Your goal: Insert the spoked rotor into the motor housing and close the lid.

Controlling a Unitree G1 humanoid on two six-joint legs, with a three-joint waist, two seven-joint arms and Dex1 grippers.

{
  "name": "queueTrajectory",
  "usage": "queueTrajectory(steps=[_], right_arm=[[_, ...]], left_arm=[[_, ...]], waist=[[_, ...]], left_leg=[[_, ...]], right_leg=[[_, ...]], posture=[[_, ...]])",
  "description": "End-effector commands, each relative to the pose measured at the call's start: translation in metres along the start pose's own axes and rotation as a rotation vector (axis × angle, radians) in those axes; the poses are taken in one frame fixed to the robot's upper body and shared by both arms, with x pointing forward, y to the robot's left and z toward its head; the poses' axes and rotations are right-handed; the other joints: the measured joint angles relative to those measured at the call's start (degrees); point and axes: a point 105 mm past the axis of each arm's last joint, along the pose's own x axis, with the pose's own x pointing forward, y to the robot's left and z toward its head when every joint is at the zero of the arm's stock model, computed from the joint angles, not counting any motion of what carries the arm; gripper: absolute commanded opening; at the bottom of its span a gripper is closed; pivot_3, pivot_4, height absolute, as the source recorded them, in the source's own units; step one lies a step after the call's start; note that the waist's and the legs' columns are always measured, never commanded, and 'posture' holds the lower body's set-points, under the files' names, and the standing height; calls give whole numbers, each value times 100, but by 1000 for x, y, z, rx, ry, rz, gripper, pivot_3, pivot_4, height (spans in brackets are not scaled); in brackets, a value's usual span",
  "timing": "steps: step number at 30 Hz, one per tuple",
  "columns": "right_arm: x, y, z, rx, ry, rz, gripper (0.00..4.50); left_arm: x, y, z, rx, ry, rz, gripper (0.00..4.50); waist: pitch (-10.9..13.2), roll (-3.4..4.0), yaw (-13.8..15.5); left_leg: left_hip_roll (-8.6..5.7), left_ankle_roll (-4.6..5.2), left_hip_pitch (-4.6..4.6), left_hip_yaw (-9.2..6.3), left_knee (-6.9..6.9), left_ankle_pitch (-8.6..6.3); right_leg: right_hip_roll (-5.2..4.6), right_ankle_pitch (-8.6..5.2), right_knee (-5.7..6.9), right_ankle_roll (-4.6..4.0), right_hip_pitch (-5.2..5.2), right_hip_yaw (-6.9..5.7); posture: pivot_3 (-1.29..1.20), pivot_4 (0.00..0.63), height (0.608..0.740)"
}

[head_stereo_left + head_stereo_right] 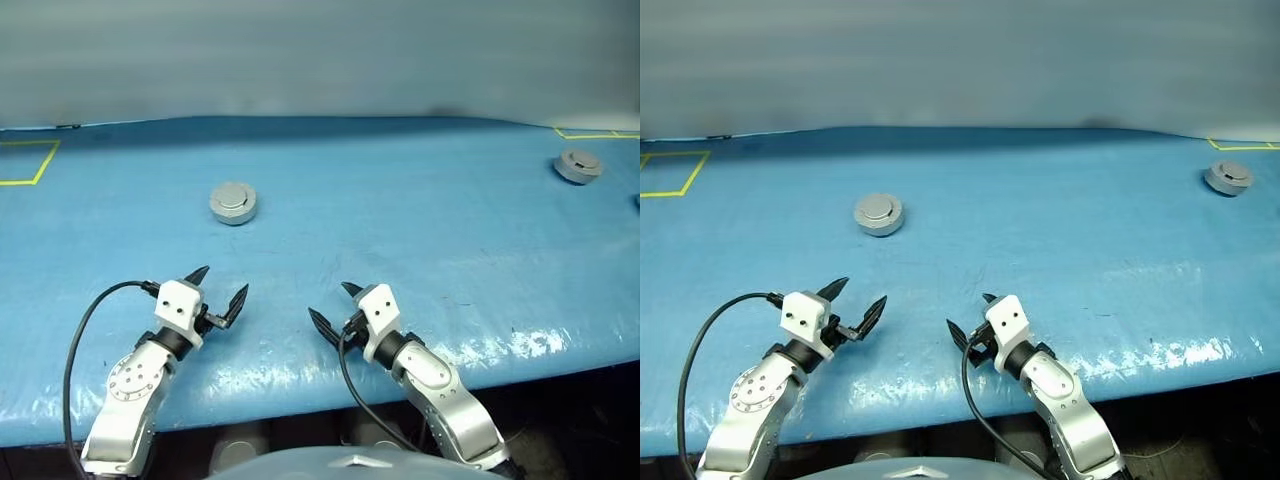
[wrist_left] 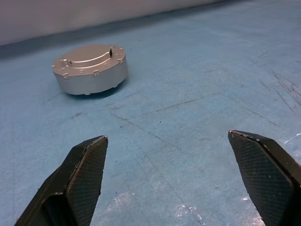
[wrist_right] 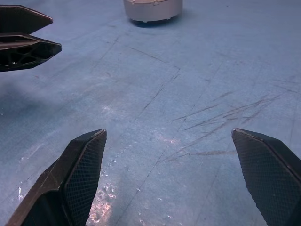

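The motor housing (image 1: 233, 212) is a round silver-grey puck standing on the blue table (image 1: 420, 220), left of the middle. Its lid (image 2: 89, 55) lies shut flat on top, plain grey face with a raised centre upward. The spoked rotor is hidden. My left gripper (image 1: 224, 279) hovers open near the table's front edge, short of the housing, with nothing between its fingers (image 2: 87, 165). Beside it to the right, my right gripper (image 1: 328, 300) is also open and empty, pointing toward the housing (image 3: 153, 9). The left gripper's fingers (image 3: 23, 35) show in the right wrist view.
A second grey puck (image 1: 578, 165) sits at the far right of the table. Yellow tape marks lie at the far left (image 1: 30, 170) and the far right corner (image 1: 590, 132). The table's front edge (image 1: 300, 385) runs just under both wrists.
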Motion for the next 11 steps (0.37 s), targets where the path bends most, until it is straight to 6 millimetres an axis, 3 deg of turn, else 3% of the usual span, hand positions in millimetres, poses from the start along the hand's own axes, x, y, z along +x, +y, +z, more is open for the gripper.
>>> queueTrajectory(steps=[1,11], right_arm=[[-1,-2,16,-21,-64,-9,4500],[-1,-2,16,-20,-67,-17,4500]], left_arm=[[0,5,8,13,-44,8,4464],[-1,7,4,9,-30,24,4464]], waist=[[0,0,-1],[1,-3,4]], left_leg=[[0,0,0,0,1,0],[-3,0,0,-2,3,0]], right_leg=[[1,0,2,-1,0,0],[-3,0,0,0,4,-2]], posture=[[0,150,740],[0,150,740]])
